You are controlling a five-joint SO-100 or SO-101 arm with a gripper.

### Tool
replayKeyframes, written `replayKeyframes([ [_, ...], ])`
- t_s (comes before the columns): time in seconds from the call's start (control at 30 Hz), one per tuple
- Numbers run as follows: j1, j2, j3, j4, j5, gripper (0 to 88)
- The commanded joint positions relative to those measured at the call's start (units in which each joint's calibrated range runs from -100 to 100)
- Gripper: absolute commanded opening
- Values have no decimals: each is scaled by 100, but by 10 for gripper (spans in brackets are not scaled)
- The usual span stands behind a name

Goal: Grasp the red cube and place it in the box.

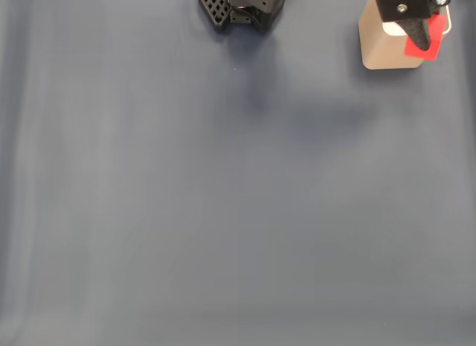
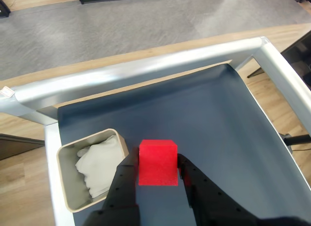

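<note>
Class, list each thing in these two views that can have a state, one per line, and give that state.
Cube: off the mat, clamped between the claw's fingers, beside the box, not inside.
Box: upright, open on top, pale crumpled material inside.
Claw: shut on the cube, raised near the box.
Mat: lying flat.

The box [image 1: 381, 50] stands at the top right of the dark mat [image 1: 223, 212], its beige wall facing the camera. The gripper [image 1: 425, 39] hangs over the box's right part, black, one pointed finger [image 1: 418, 32] reaching down across the cube [image 1: 430, 42]. The cube is red and sits clamped at the box's right edge, partly overlapping its wall in the picture. A second black gripper is well left of the box, at the mat's top edge.
</note>
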Motion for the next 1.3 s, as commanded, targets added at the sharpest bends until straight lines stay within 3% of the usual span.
replayKeyframes([
  [0.0, -238, -212, -107, 34, 34, 1],
  [0.67, -1374, -619, 322, 371, 39, 1],
  [1.27, -1608, -402, 367, 371, 142, 3],
])
